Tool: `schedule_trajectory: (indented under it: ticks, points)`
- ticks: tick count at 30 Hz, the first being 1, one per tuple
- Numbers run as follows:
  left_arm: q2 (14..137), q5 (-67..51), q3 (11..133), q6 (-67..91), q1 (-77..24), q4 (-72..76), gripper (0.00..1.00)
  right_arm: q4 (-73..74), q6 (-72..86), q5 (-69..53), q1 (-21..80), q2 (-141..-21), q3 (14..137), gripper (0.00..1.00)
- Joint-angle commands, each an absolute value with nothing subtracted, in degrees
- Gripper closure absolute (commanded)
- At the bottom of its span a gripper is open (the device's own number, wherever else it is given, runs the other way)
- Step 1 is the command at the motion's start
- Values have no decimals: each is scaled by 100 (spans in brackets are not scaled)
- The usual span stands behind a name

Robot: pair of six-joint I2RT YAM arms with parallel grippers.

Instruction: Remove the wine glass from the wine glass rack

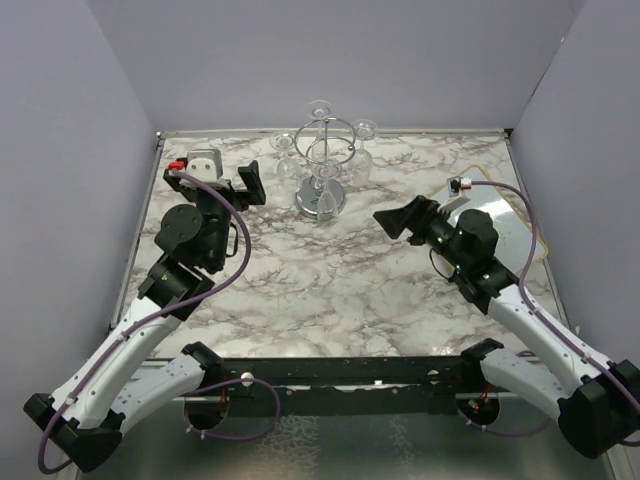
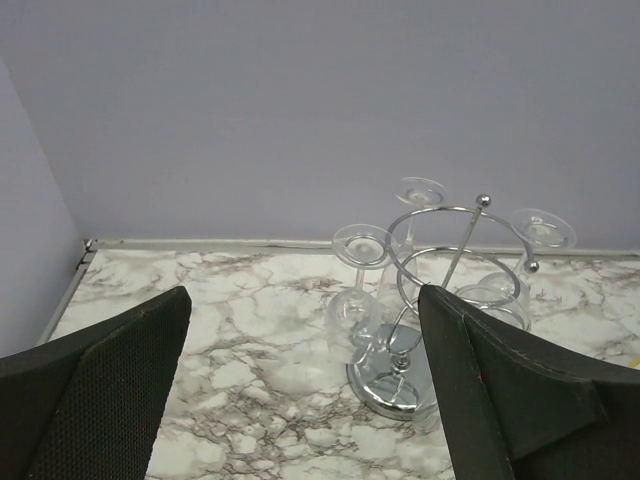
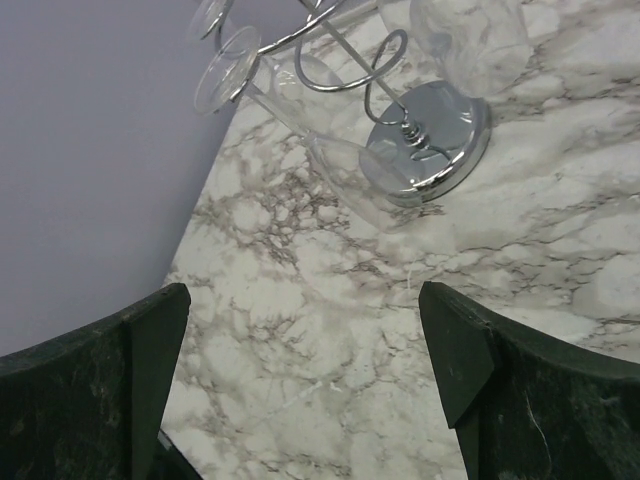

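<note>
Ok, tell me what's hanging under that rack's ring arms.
Four clear wine glasses hang upside down by their feet from the wine glass rack, bowls down around its central post. A finger of the open left gripper covers the right-hand bowl's lower part.

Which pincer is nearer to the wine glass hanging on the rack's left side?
Left. The left pincer hovers just left of that wine glass; the right pincer is across the rack, on its right.

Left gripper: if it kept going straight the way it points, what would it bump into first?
Most likely the back wall, which lies ahead between the open fingers of the left gripper. Depth is unclear, so it might just miss it.
</note>
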State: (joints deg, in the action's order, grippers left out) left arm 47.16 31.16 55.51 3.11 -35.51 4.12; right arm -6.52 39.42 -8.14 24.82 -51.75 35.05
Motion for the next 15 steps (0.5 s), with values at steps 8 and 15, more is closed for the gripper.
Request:
schedule_trajectory:
  ticks: [8, 15]
  points:
    - [4753, 3492, 5510, 460, -3608, 371, 1, -2928, 6579, -2285, 2537, -7087, 4015, 7]
    - [4808, 3483, 5529, 533, -3610, 319, 1, -3857, 7663, -2389, 2671, -8100, 4436, 20]
